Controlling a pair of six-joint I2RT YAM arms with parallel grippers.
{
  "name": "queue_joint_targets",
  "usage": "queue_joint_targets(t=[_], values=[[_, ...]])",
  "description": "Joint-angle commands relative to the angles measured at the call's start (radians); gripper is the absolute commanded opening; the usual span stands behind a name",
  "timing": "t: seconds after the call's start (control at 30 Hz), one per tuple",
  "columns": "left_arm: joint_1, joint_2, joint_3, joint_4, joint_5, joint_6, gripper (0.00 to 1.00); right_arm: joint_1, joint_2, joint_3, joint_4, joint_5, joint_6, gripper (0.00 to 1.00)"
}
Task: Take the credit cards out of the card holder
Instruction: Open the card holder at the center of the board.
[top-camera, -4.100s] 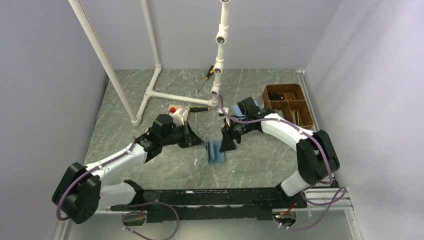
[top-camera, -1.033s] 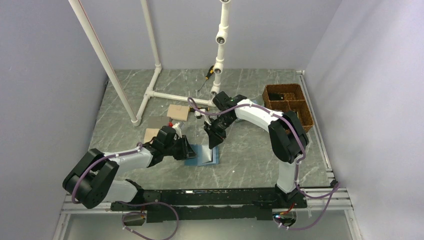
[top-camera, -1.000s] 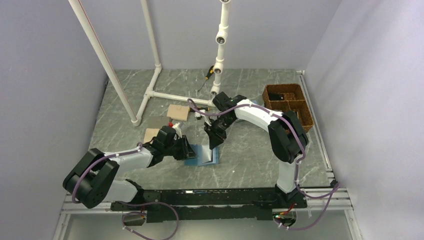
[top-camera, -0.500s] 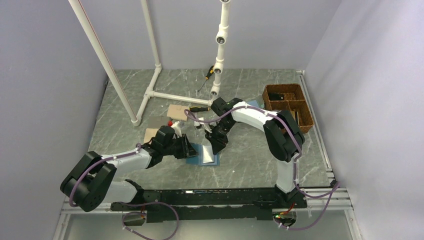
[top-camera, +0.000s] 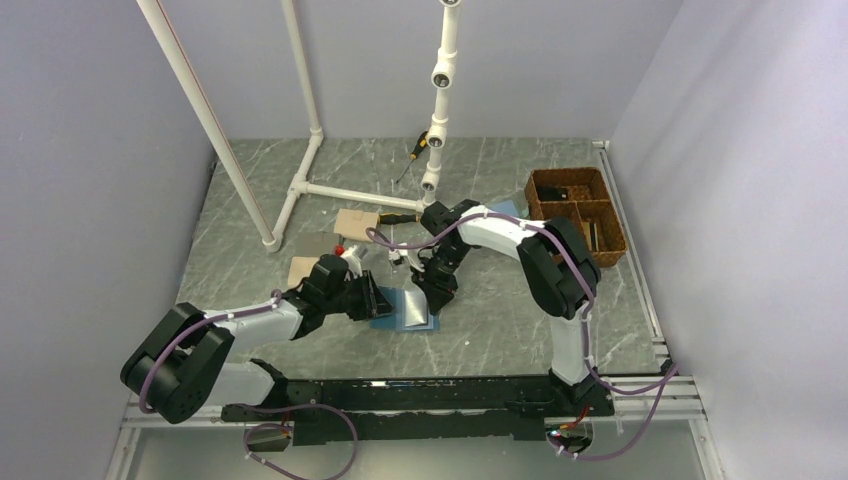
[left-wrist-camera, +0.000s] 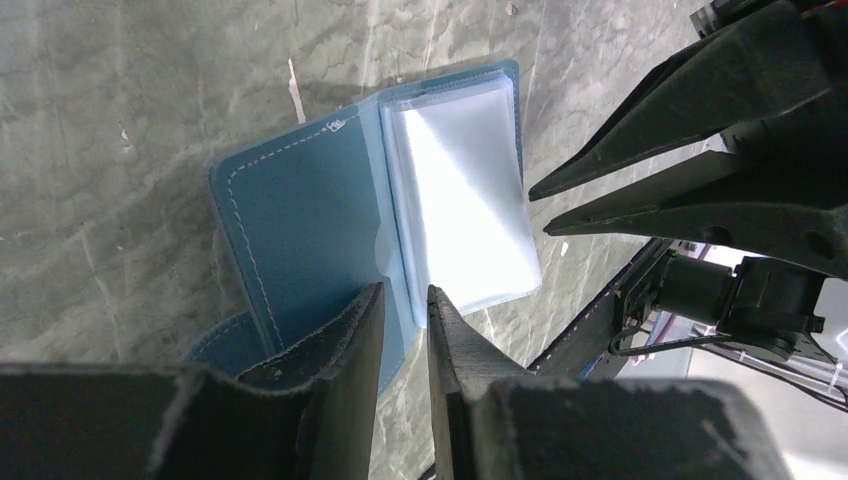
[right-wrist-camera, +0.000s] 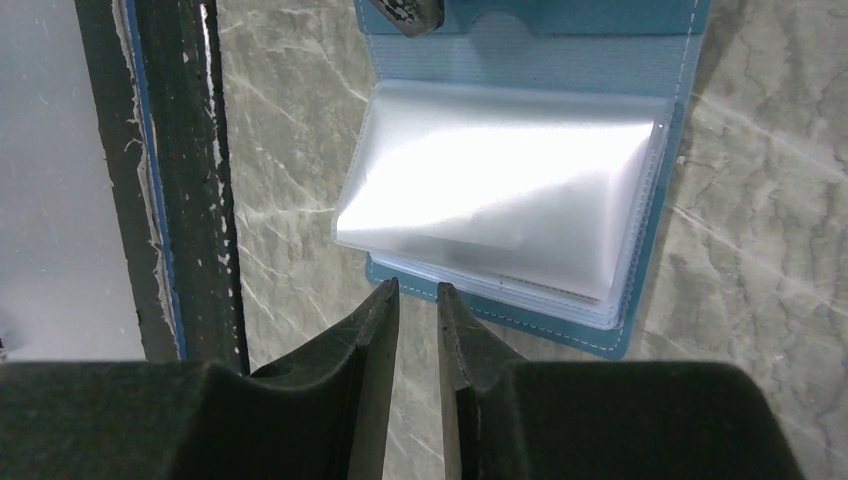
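The card holder (top-camera: 405, 308) lies open and flat on the table, medium blue inside. It also shows in the left wrist view (left-wrist-camera: 300, 230) and the right wrist view (right-wrist-camera: 540, 45). A stack of clear sleeves (left-wrist-camera: 465, 200) covers its right half and glares white (right-wrist-camera: 500, 190). I can make out no separate credit card in it. My left gripper (top-camera: 376, 300) has its tips over the left half (left-wrist-camera: 403, 295), a narrow gap apart, nothing between them. My right gripper (top-camera: 437, 293) hangs just off the sleeve side's outer edge (right-wrist-camera: 418, 290), also a narrow gap apart and empty.
Two tan blocks (top-camera: 357, 222) (top-camera: 302, 268) and a red-topped item (top-camera: 343, 250) lie behind my left gripper. A white pipe frame (top-camera: 345, 190) stands at the back, with a screwdriver (top-camera: 415, 150) beyond it. A brown basket (top-camera: 578, 208) stands at the right. A black rail (top-camera: 420, 395) runs along the near edge.
My right gripper has moved nearer and lower, to the right edge of the card holder. The clear sleeves now lie spread and glare white. My left gripper has come down too and opened slightly.
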Motion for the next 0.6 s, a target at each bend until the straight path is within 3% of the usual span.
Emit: queue_joint_targets(t=[0.0,0.43,0.57], values=[[0.000,-0.011,-0.011,0.050,0.016,-0.018,0.28,0.015,0.017,0.004,-0.009,-0.020,-0.031,0.24],[0.000,-0.004,-0.037,0.110,0.050,-0.038,0.30,0.028,0.038,0.001,0.140,-0.041,0.159,0.24],[0.000,-0.011,-0.050,0.137,0.064,-0.049,0.47,0.015,0.059,0.004,0.220,-0.063,0.284,0.24]])
